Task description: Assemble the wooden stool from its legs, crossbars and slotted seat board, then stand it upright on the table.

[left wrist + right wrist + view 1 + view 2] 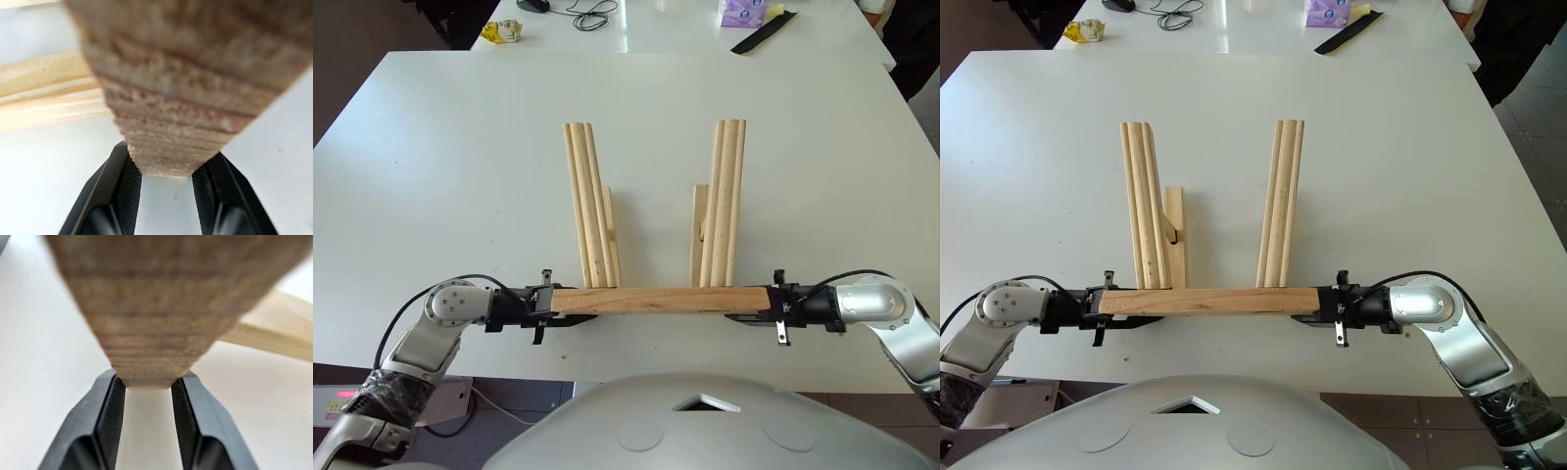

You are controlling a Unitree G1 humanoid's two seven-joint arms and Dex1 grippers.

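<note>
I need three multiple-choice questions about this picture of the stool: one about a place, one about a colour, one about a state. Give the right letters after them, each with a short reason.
1. Where is the seat board?
A. At the near edge of the table, between the two grippers
B. At the far edge, beside the cables
C. On the floor

2. What colour is the table?
A. Black
B. White
C. Green

3. How are the grippers?
A. Both open, away from the board
B. Only the left one shut on the board
C. Each shut on one end of the board

Answers:
1. A: the seat board runs across the near edge, from the left gripper to the right gripper.
2. B: the bare table is white.
3. C: in each wrist view the fingers press both faces of the board's end.
</note>
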